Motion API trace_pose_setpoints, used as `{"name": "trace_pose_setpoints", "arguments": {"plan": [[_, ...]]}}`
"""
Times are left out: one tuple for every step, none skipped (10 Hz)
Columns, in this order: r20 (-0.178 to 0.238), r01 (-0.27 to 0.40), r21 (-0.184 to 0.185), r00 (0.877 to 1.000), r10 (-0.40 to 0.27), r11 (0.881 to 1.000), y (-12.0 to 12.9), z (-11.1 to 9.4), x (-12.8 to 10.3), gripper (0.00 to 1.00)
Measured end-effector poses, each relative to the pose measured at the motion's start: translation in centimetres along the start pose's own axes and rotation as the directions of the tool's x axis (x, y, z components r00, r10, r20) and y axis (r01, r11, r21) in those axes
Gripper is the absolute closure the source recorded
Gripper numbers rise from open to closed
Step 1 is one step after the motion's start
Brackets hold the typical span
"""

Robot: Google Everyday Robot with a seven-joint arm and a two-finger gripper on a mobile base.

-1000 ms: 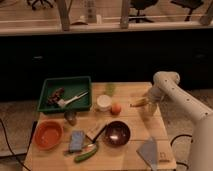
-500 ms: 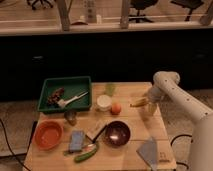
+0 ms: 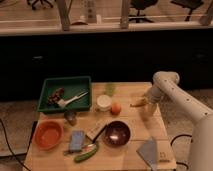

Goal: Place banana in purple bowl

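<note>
The yellow banana [image 3: 138, 103] lies near the table's right edge, behind the purple bowl [image 3: 117, 133], which stands empty at the front middle. My gripper [image 3: 149, 106] hangs from the white arm [image 3: 170, 87] that reaches in from the right. It is right at the banana's right end, open and low over the table. I cannot tell whether it touches the banana.
A green tray [image 3: 48, 83] holding utensils sits at the back left. Beside the banana are a white cup [image 3: 103, 102] and an orange fruit [image 3: 116, 108]. An orange bowl [image 3: 48, 134], blue sponge [image 3: 76, 140], green vegetable [image 3: 87, 152] and grey packet [image 3: 150, 150] line the front.
</note>
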Motion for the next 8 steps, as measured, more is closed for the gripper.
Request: {"name": "trace_pose_setpoints", "arguments": {"plan": [[-0.001, 0.005, -0.001, 1.0, -0.005, 1.0, -0.06, 0.04, -0.09, 0.2], [-0.002, 0.015, -0.003, 1.0, -0.015, 1.0, -0.15, 0.12, -0.31, 0.22], [-0.001, 0.024, -0.006, 1.0, -0.024, 1.0, -0.15, 0.29, -0.51, 0.3], [-0.001, 0.027, -0.006, 1.0, -0.027, 1.0, -0.09, 0.34, -0.41, 0.4], [0.001, 0.029, -0.007, 1.0, -0.029, 1.0, -0.01, 0.45, -0.34, 0.48], [0.004, 0.033, -0.01, 0.999, -0.033, 0.999, 0.08, 0.6, -0.4, 0.61], [0.005, 0.034, -0.011, 0.999, -0.034, 0.999, 0.17, 0.65, -0.39, 0.69], [0.006, 0.032, -0.012, 0.999, -0.032, 0.999, 0.33, 0.67, -0.23, 0.8]]}}
